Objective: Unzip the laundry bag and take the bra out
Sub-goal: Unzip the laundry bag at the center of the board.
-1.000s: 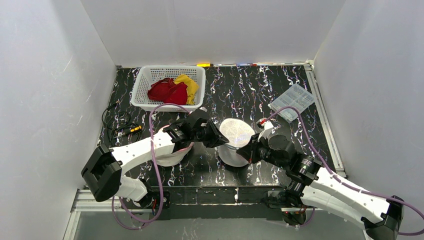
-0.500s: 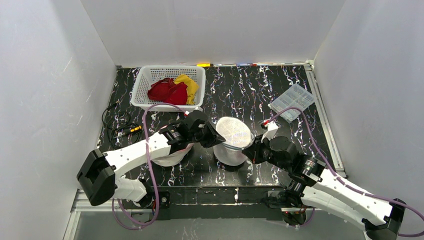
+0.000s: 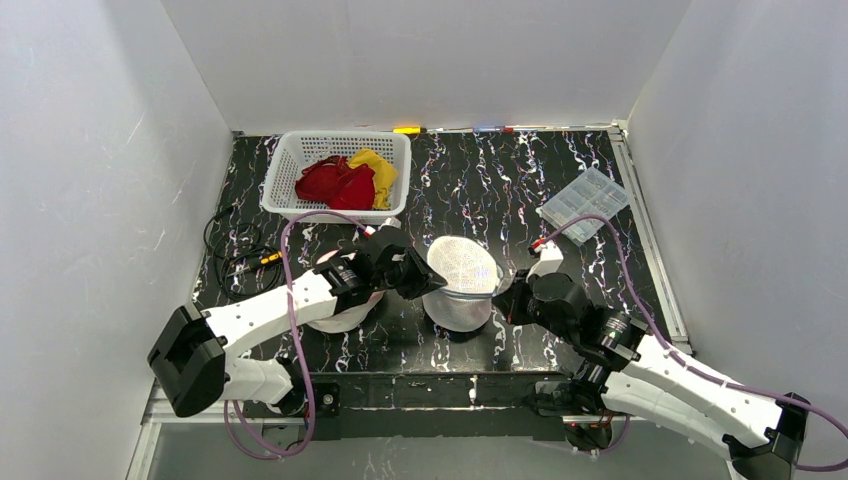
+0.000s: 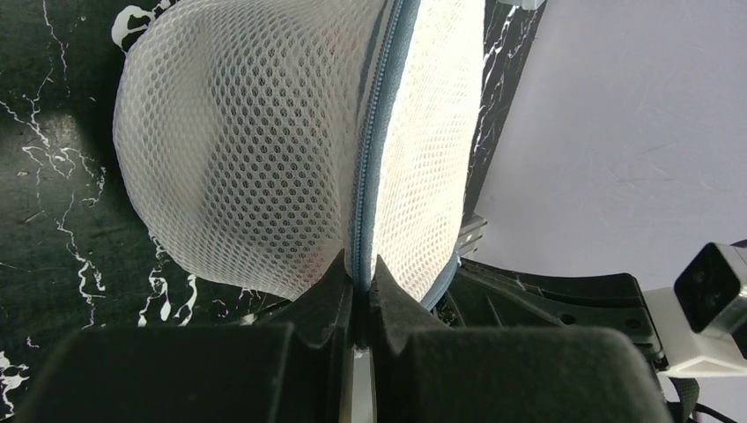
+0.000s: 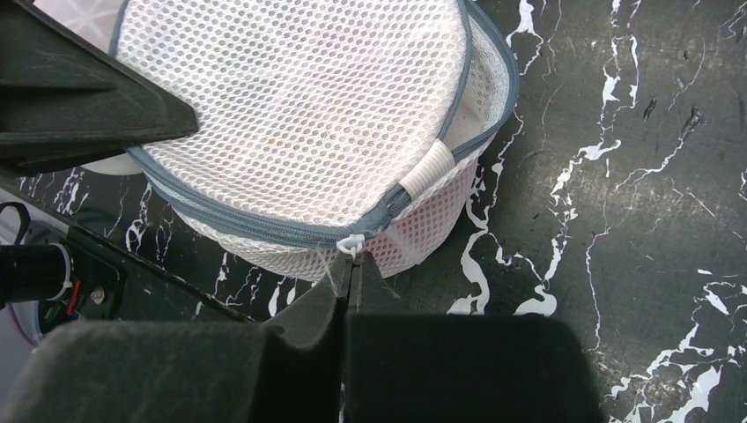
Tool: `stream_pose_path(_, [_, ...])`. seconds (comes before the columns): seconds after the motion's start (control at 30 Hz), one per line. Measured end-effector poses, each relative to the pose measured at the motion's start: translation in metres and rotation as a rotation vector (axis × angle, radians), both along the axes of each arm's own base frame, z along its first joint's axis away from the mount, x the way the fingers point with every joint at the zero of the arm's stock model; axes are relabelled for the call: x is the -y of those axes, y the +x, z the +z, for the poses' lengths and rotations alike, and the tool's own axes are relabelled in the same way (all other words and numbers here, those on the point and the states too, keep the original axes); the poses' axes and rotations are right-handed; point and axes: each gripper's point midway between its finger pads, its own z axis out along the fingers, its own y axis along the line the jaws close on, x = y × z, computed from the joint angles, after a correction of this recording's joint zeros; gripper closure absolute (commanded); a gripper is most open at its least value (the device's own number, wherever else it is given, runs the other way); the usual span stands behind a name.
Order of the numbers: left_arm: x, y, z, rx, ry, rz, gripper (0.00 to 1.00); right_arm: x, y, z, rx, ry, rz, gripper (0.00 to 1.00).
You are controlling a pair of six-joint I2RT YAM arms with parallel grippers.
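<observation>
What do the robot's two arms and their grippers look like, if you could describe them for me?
Both the left arm and the right arm have white shells with black joints and bases. A mauve cable loops along each. The left gripper and right gripper are matte black, with wedge-shaped fingers tapering to narrow tips.

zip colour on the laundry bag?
Grey-blue zipper on the white mesh laundry bag; clearest in the left wrist view.

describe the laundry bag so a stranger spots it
On the black marbled table, look front centre, between the left gripper and right gripper. The laundry bag is a round white mesh pouch with a grey-blue zipper, unlike the rigid basket behind.
</observation>
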Motion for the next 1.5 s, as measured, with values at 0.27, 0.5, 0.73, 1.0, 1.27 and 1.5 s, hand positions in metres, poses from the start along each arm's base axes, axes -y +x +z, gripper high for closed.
stream_pose_path(0.27, [-0.002,0.0,-0.007,0.007,-0.021,0.012,1.0,-0.001,-0.001,0.005,-0.023,0.055,-0.033,0.45])
stream_pose_path(0.5, [-0.005,0.005,-0.012,0.028,-0.046,0.058,1.0,-0.004,-0.005,0.019,-0.089,0.186,-0.102,0.05])
stream_pose_path(0.73, [-0.006,0.012,0.0,0.098,-0.077,0.1,1.0,-0.026,-0.009,0.018,-0.214,0.409,-0.149,0.01])
stream_pose_path(1.0, [-0.009,0.013,-0.003,0.152,-0.081,0.125,1.0,-0.042,-0.005,0.001,-0.337,0.548,-0.235,0.08])
stream_pose_path(1.27, [-0.01,0.012,-0.005,0.183,-0.059,0.13,1.0,-0.049,0.014,0.003,-0.339,0.639,-0.327,0.17])
stream_pose_path(1.5, [-0.008,0.008,-0.005,0.218,-0.037,0.114,1.0,-0.058,0.025,-0.012,-0.364,0.633,-0.374,0.26])
